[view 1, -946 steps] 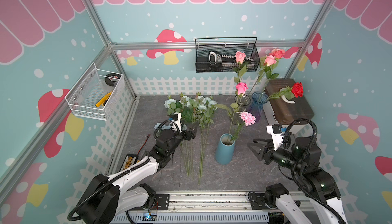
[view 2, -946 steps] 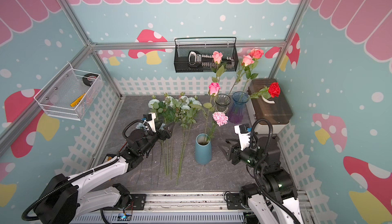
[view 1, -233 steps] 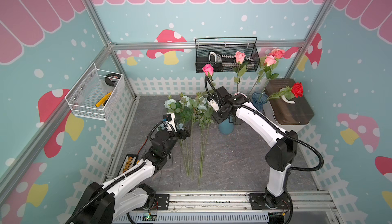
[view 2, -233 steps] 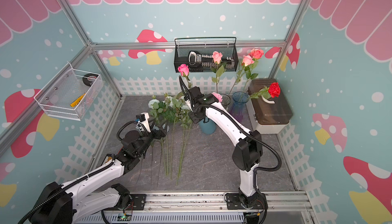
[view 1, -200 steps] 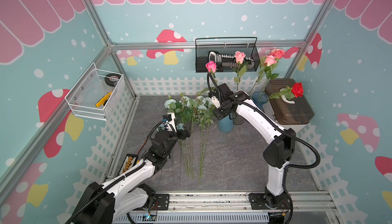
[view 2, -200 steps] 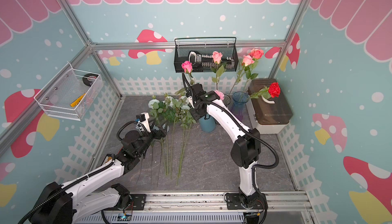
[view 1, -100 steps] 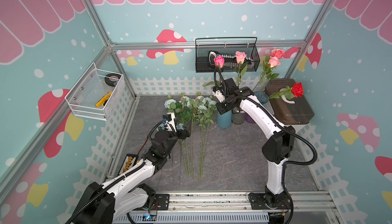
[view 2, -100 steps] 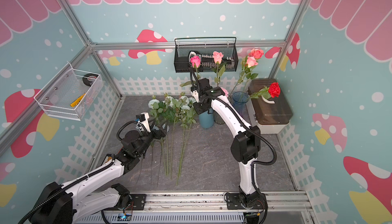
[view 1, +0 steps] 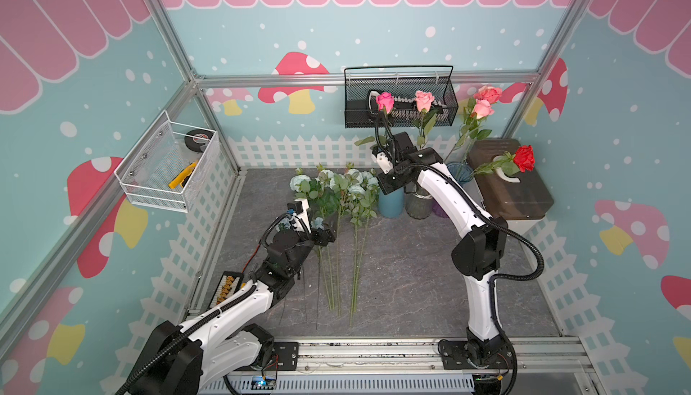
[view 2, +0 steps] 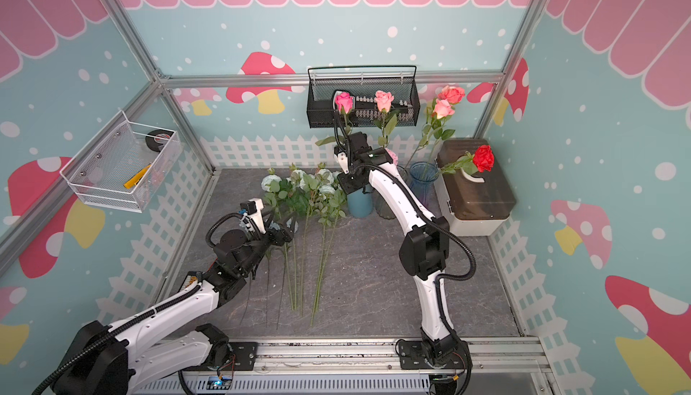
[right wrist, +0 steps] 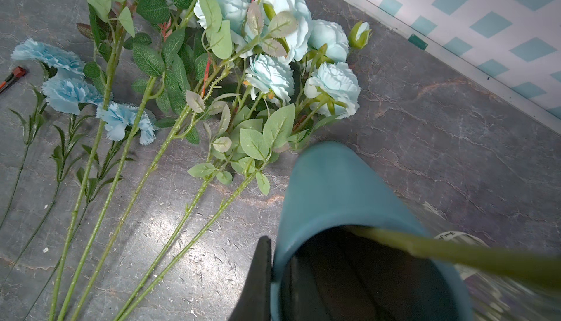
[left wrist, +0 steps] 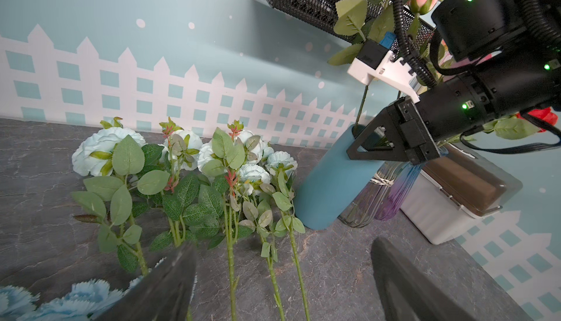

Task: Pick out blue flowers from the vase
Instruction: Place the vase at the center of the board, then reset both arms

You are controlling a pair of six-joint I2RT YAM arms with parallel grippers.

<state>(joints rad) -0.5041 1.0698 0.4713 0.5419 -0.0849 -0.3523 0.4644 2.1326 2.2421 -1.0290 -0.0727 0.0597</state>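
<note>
Pink roof shapes and spotted mushrooms cover the walls around a gray tabletop (view 1: 411, 281).

The right jaws are pinched shut on the rim of the teal vase (view 1: 390, 202). In the right wrist view one black jaw presses on the outside of the vase wall. The other jaw seems to be inside. The vase looks set down near the back edge of the tabletop, just beside a clear glass vase (view 1: 418, 204). Only one pink rose (view 1: 385, 101) and one frilly light pink carnation stand in it, and I see no blue in it.

The left jaws are wide apart and hold nothing. They hang high over the tabletop, left of the middle, above the small frilly blue blooms.

The blue flowers (view 1: 336, 187) lie flat on the tabletop, side by side. Their heads point to the back edge and their long green stems point to the front edge. The big pale heads are close beside the teal vase.

I think the step now is putting the vase away at the back. Next the right jaws need to let go and lift straight up. They should go slowly, so the vase does not tip and the rose stem leaning across its mouth does not get caught. The left jaws seem to have no flowers left to fetch.
</note>
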